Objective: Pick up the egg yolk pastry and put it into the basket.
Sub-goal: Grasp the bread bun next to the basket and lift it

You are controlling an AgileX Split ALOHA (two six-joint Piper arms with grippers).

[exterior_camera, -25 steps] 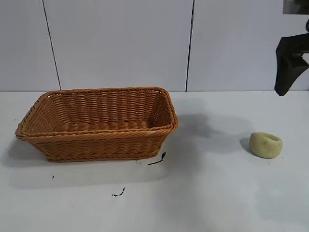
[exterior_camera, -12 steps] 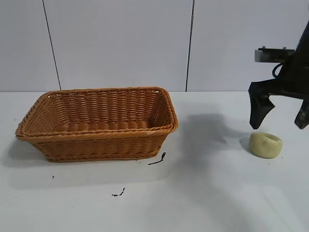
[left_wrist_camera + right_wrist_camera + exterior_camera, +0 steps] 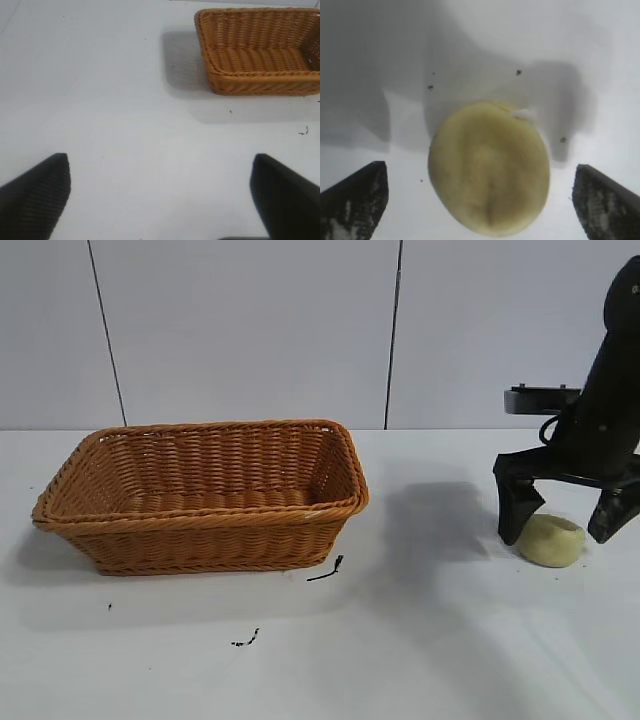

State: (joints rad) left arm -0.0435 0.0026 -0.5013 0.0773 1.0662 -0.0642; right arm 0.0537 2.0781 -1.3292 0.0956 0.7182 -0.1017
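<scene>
Pale yellow-green against the white table (image 3: 430, 660), the egg yolk pastry (image 3: 551, 539) sits at the right side, well apart from the wicker basket (image 3: 200, 525) on the left. I have the right gripper (image 3: 565, 523) low over it with its jaws spread wide, one finger on each side of the pastry; from the right wrist view neither fingertip (image 3: 355, 197) touches the lump (image 3: 490, 167). My left gripper (image 3: 160, 195) also stands open above bare table, with the basket (image 3: 260, 82) farther off. Small dark scraps (image 3: 326, 570) lie just in front of the basket.
</scene>
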